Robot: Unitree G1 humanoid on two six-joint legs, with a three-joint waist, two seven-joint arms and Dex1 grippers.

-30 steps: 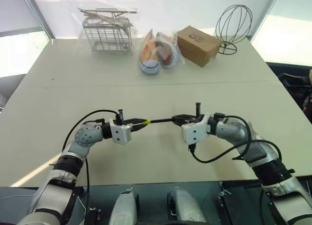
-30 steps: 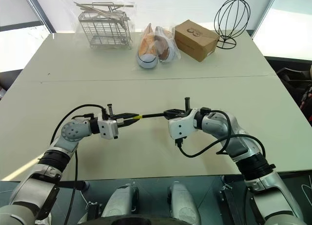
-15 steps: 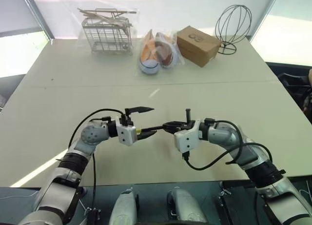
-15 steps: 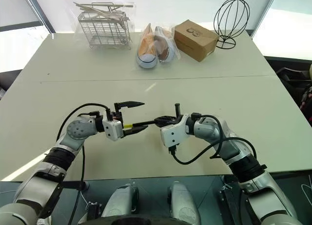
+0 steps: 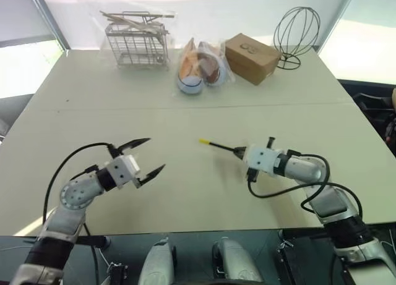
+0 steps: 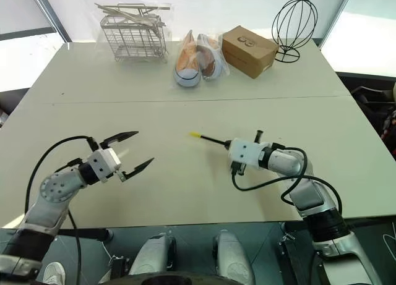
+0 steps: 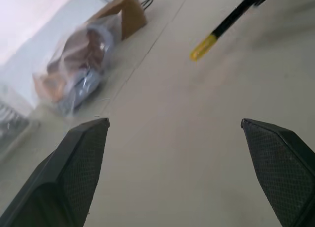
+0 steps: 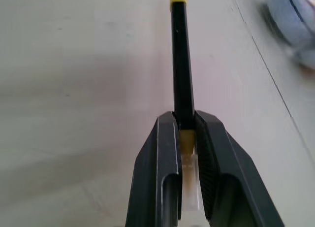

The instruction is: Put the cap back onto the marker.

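Looking across the pale, matte table (image 5: pixel 185 192), we see the right gripper (image 5: pixel 237 151) at centre right of the frame, its two black fingers clamped on the marker (image 5: pixel 221 147), a slim black stick with a smooth, glossy barrel. The marker points toward the upper left of the frame and ends in the cap (image 5: pixel 203 141), a small bright yellow cylinder seated on its far tip. In the right wrist view the barrel runs straight out from between the pinched fingers (image 8: pixel 167 153), and a second patch of yellow shows inside the grip.

At lower left, the left gripper (image 5: pixel 143 156) hangs above the table with its pointed black fingers spread wide and nothing between them; the left wrist view shows a fine cross-hatched texture on the pads (image 7: pixel 88 153). It sits well apart from the capped tip.

Along the upper edge of the frame we see a wire basket (image 5: pixel 136 41) of thin metal rods wrapped in clear film, a pair of sneakers (image 5: pixel 199 67) bagged in crinkled transparent plastic, a brown cardboard box (image 5: pixel 250 56) with a dark printed mark on its lid that we cannot read, and a black wire head-shaped stand (image 5: pixel 296 31).
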